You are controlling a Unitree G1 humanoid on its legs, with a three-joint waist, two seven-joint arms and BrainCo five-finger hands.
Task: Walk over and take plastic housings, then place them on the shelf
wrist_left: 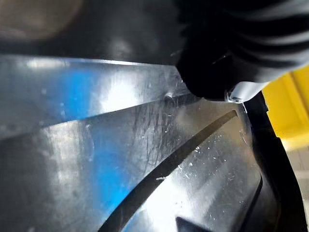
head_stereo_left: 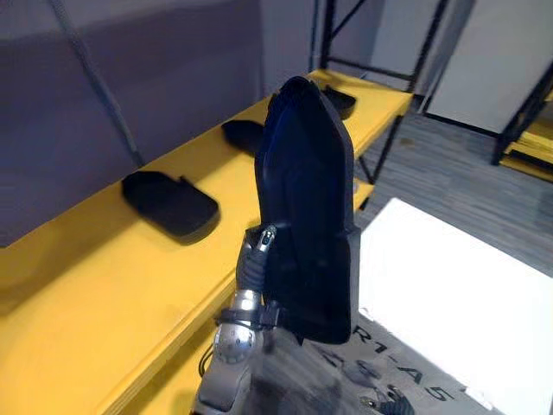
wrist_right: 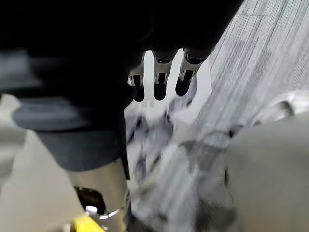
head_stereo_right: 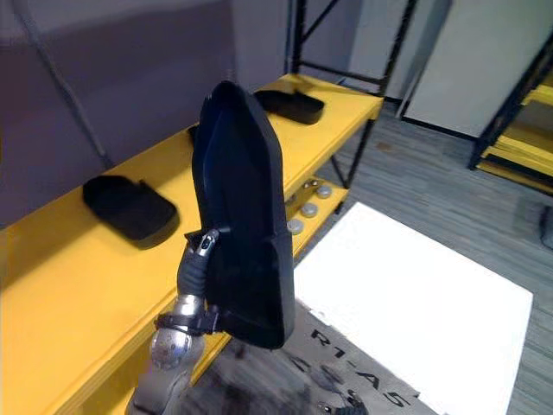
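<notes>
Eye views: left hand holding black housing upright, thumb pinching its left edge, fingers hidden behind. Housing standing just right of yellow shelf; three more housings lying on shelf.
Left wrist view: glossy housing face sitting close against hand.
Right wrist view: right hand hanging over floor, fingers straight, slightly apart, gripping nothing.

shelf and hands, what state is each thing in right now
held housing: upright, off the shelf, gripped by the left hand
left hand: clamped on the held housing's edge
right hand: fingers straight, holding nothing
near housing: lying flat on the yellow shelf
middle housing: lying flat there, partly hidden
far housing: lying flat there
</notes>
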